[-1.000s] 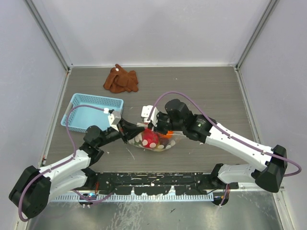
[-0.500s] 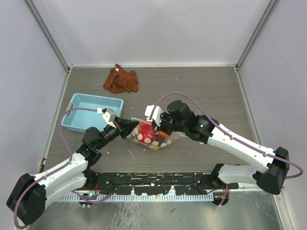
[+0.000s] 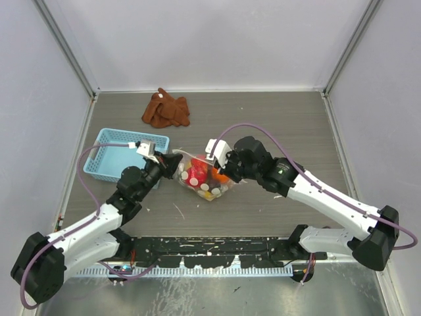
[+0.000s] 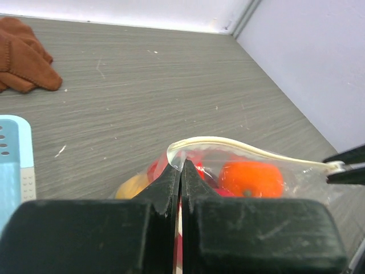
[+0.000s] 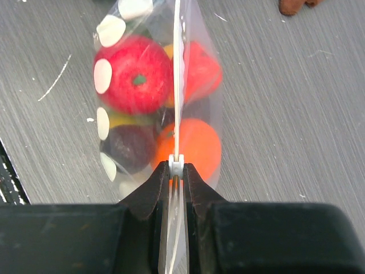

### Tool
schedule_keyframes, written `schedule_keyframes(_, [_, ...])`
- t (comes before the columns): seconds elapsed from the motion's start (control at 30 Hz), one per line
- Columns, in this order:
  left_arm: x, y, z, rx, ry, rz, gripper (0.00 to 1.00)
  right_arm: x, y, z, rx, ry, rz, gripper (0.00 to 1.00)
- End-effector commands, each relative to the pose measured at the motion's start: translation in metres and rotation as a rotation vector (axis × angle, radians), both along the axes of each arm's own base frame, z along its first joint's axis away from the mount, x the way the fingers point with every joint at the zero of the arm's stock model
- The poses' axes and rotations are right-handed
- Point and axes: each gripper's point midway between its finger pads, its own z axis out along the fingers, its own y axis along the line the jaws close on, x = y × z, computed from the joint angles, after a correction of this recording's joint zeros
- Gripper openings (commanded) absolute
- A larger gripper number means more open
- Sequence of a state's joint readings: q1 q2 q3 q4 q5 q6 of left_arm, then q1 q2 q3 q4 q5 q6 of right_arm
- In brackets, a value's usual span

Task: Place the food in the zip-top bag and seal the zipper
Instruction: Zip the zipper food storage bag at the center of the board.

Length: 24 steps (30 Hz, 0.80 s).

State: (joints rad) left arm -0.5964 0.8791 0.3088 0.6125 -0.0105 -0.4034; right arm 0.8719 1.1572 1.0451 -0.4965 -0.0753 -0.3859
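The zip-top bag (image 3: 204, 181) hangs between my two grippers above the table. It holds the food: a red apple (image 5: 132, 74), an orange fruit (image 5: 194, 145), a dark purple piece (image 5: 126, 145) and a yellow piece (image 4: 132, 185). My left gripper (image 3: 175, 162) is shut on the bag's left mouth corner, as the left wrist view (image 4: 181, 164) shows. The zipper (image 4: 251, 147) runs as a pale strip from there to the right. My right gripper (image 3: 225, 172) is shut on the zipper's white slider (image 5: 176, 166). The strip (image 5: 176, 74) runs straight away from it.
The light-blue basket (image 3: 125, 155) stands just left of my left gripper; its corner shows in the left wrist view (image 4: 14, 160). A brown cloth (image 3: 166, 109) lies at the back, also in the left wrist view (image 4: 25, 63). Grey walls enclose the table.
Both grippers have moved toward the far side with the bag. The left went left toward the basket, the right went right, and the bag mouth now stretches between them.
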Motion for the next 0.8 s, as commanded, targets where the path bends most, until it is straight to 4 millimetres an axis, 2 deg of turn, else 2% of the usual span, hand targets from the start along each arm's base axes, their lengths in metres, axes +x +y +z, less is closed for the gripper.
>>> schedule_keyframes(0.0, [0.036,0.025,0.026,-0.033,-0.016,0.207,0.0,0.005,-0.022,0.015,0.014,-0.032,-0.097,0.01])
schedule_keyframes(0.5, [0.104,0.027,0.036,-0.063,0.035,0.306,0.0,0.017,-0.063,0.025,0.006,-0.082,-0.258,0.01])
schedule_keyframes(0.57, [0.112,0.024,0.038,-0.065,0.039,0.301,0.0,0.02,-0.069,0.026,0.007,-0.087,-0.283,0.01])
schedule_keyframes(0.6, [0.118,0.021,0.028,-0.053,0.063,0.299,0.0,0.022,-0.072,0.025,0.003,-0.088,-0.296,0.01])
schedule_keyframes(0.77, [0.136,0.007,0.025,-0.052,0.074,0.273,0.0,0.032,-0.087,0.02,-0.016,-0.089,-0.375,0.01])
